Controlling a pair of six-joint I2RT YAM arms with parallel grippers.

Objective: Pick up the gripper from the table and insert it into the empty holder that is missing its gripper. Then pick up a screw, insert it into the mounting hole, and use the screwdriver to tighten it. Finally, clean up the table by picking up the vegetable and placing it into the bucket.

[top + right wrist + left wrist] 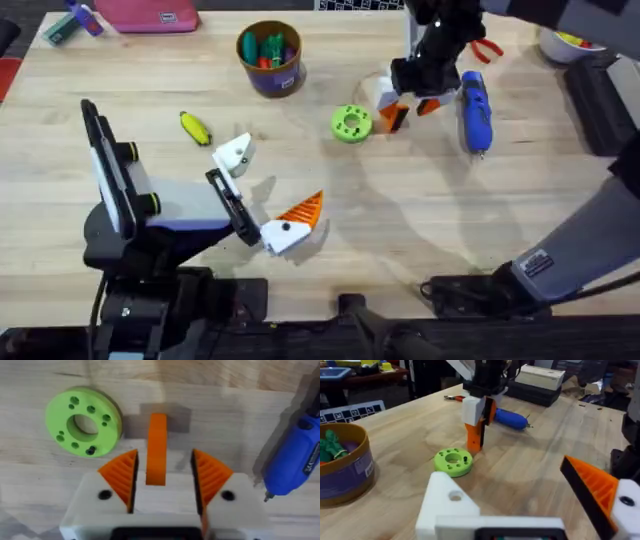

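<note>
The right gripper hangs at the table's far side, jaws part open around the upright orange gripper, pads apart from it. A green disc lies at its 9 o'clock, the screwdriver at 3. The left gripper rests near the middle, jaws wide open and empty: one holder bare, the other wedged. The vegetable lies at the bucket's 8 o'clock.
</note>
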